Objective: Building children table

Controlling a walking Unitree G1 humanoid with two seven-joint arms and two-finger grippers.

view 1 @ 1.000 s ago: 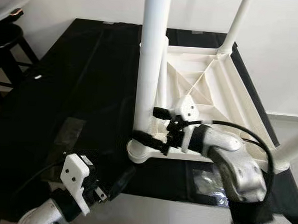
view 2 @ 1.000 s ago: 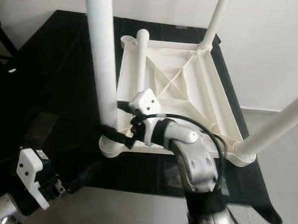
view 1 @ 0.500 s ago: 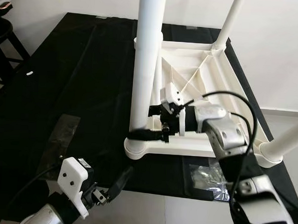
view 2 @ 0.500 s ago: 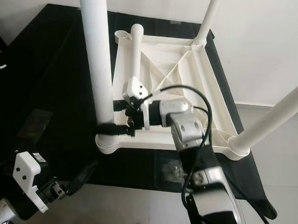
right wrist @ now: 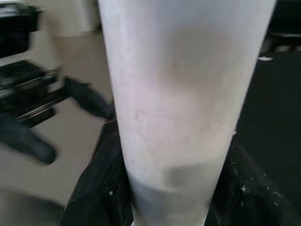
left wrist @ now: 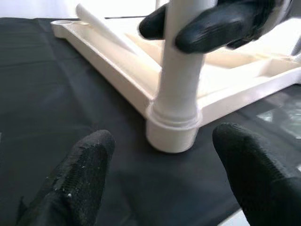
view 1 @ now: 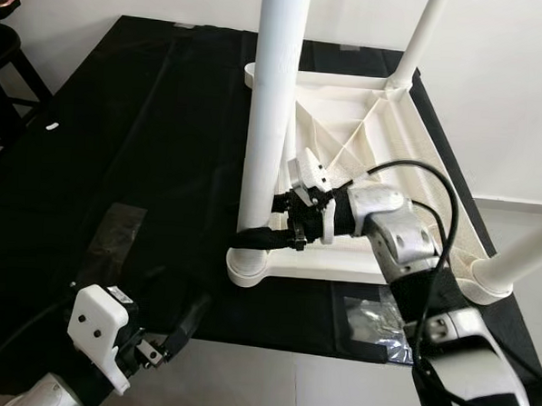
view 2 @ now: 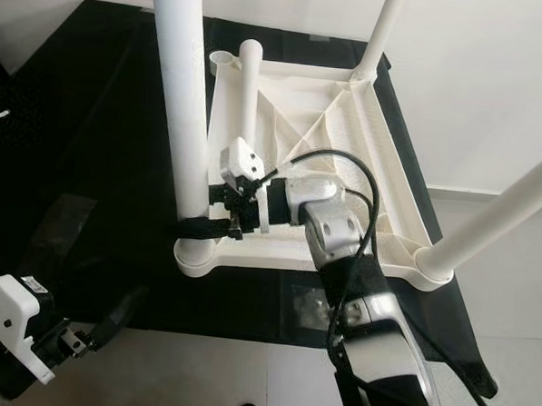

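The white children's table (view 1: 398,128) lies upside down on a black mat (view 1: 147,142). An upright white leg (view 1: 274,103) stands in the near left corner socket (view 1: 249,267). My right gripper (view 1: 265,223) is shut on this leg just above the socket; the right wrist view shows the leg (right wrist: 178,94) between black fingers (right wrist: 94,188). Two more legs stand in the far right (view 1: 423,34) and near right (view 1: 523,257) corners. A loose leg (view 2: 249,93) rests inside the tabletop by the far left socket (view 2: 226,62). My left gripper (view 1: 178,330) is open, low at the front left, facing the socket (left wrist: 171,134).
A clear bag of small parts (view 1: 374,327) lies on the mat near its front edge. A sheet of clear plastic (view 1: 114,240) lies on the mat at left. A black stool (view 1: 6,53) stands at the far left. Pale floor (view 1: 289,386) runs along the front.
My left gripper has drawn back toward me and to the left, away from the socket. The right gripper keeps its hold on the leg.
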